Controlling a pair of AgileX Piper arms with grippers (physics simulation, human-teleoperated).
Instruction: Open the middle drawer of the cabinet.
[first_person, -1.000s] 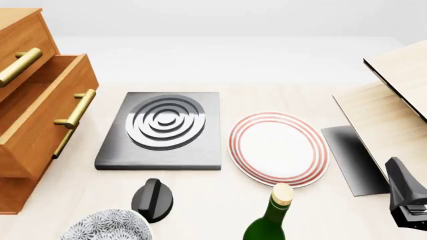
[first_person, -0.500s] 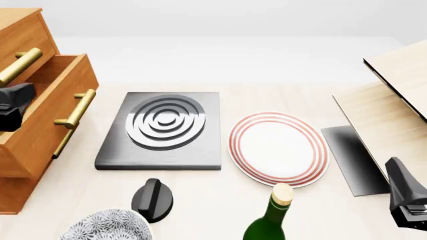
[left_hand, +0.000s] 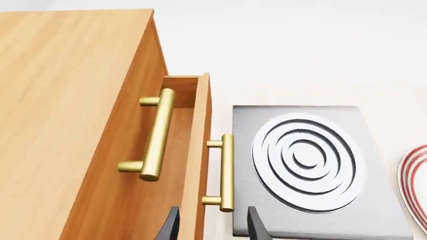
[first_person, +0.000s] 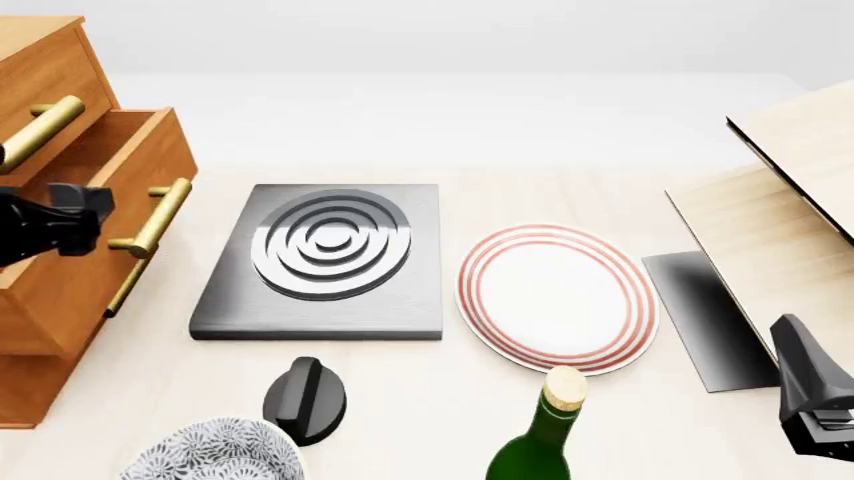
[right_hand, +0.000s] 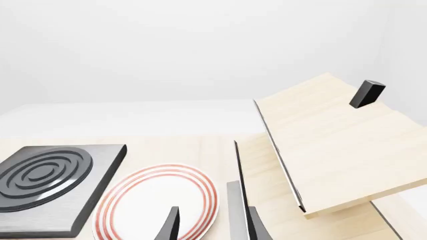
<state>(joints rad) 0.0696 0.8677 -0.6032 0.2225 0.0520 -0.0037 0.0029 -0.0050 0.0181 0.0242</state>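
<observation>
Two dark fingertips of the left gripper stand apart in the left wrist view, holding nothing, straddling the front panel of the middle drawer near its brass handle; the drawer juts out from the cabinet. From the front, that gripper hovers beside the cabinet, probably lined up to pull. Through the right wrist camera, the right gripper idles open, well away from the cabinet, above a striped plate.
</observation>
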